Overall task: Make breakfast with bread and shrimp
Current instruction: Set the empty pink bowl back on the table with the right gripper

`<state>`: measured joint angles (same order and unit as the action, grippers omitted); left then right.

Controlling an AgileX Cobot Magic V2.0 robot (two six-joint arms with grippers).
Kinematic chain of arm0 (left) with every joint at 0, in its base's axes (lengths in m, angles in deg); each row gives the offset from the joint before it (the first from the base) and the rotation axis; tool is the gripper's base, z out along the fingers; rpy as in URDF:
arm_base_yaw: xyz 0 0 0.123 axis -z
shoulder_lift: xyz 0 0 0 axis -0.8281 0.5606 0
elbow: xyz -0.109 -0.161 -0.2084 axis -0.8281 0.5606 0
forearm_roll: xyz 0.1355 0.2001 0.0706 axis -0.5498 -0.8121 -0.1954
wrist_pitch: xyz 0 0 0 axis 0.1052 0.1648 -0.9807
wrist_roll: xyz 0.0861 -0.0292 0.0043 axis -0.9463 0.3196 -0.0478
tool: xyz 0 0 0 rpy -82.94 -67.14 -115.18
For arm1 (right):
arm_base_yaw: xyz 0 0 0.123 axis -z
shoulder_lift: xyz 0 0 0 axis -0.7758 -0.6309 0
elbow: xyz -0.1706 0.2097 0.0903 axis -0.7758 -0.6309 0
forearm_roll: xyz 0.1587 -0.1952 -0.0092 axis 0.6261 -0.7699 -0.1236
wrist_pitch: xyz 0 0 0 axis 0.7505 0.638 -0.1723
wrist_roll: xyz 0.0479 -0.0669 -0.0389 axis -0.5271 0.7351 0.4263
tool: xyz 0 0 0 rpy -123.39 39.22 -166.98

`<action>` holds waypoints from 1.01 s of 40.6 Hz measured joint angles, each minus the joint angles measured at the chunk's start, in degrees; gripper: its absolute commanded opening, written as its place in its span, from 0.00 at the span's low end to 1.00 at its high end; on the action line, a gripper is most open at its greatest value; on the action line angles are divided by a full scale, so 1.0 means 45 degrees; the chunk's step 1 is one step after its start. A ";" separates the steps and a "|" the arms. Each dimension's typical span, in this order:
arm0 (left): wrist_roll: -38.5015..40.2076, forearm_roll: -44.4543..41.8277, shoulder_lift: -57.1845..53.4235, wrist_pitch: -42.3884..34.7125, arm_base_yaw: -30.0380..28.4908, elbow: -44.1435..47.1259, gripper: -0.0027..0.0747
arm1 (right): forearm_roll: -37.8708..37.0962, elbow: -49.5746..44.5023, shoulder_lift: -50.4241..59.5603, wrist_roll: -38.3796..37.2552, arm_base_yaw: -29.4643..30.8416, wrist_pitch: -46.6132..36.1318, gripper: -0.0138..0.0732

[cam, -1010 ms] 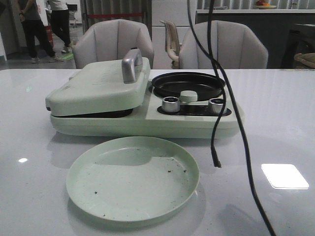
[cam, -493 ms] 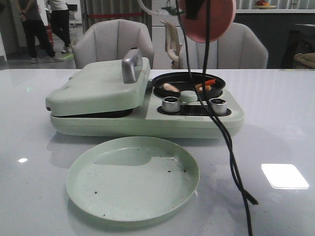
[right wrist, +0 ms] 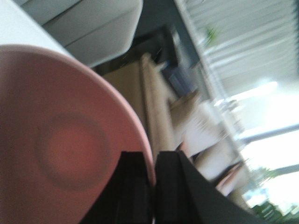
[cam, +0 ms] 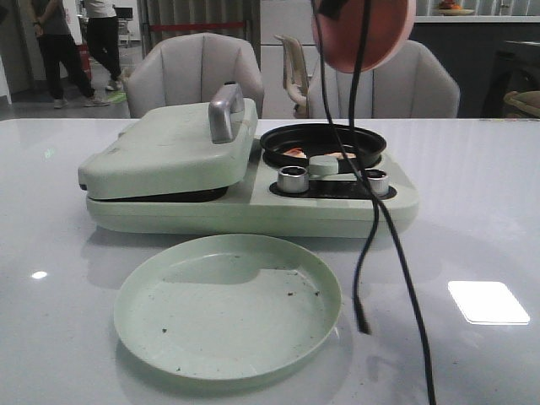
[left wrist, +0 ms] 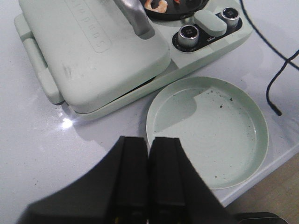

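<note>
Front view, item list. Pink bowl (cam: pixel 363 34): tipped high over round black pan (cam: pixel 323 145) toward far edge of counter, rim pinched by right gripper (right wrist: pixel 153 173). Shrimp (cam: pixel 297 153): lying in that pan, pieces near its front wall. Left gripper (left wrist: pixel 148 172): jaws pressed together, empty, near front edge beside green plate (cam: pixel 228 305). Bread: not visible; press lid (cam: pixel 173 145) down. Step judged: shrimp tipped out, pouring about done. Next move: righting bowl, setting down clear of pan and dangling cable (cam: pixel 384 219).
</note>
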<state>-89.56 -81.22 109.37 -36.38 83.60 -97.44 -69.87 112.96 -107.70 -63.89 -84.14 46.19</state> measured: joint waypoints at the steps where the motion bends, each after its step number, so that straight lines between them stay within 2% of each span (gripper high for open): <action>1: 0.0000 0.0000 0.0000 0.0000 0.0000 0.0000 0.16 | 0.0504 0.0000 0.0238 0.0038 0.0070 0.0135 0.21; 6: 0.0000 -0.0021 0.0000 0.0000 0.0000 0.0000 0.16 | 0.3286 -0.0538 0.1945 0.0135 0.0696 0.0618 0.21; 11: 0.0000 -0.0141 0.0000 0.0000 0.0000 0.0000 0.16 | 0.5930 -0.2225 0.3950 0.0408 0.1888 0.0327 0.21; 21: 0.0000 -0.0182 0.0000 0.0000 0.0000 0.0000 0.16 | 1.1453 -0.6657 0.6390 0.2987 0.5748 -0.1337 0.21; 30: 0.0000 -0.0182 0.0000 0.0000 0.0000 0.0000 0.16 | 1.6744 -1.0199 0.6819 0.5790 0.9279 -0.3517 0.21; 35: 0.0000 -0.0182 0.0000 0.0000 0.0000 0.0000 0.16 | 1.8298 -1.1690 0.6739 0.6563 1.0268 -0.4942 0.21; 41: 0.0000 -0.0182 0.0000 0.0000 0.0000 0.0000 0.16 | 1.8726 -1.2587 0.6333 0.6764 1.0421 -0.6260 0.21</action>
<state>-89.56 -82.04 109.37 -36.38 83.60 -97.44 14.40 56.32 -79.20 -33.45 -37.24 18.03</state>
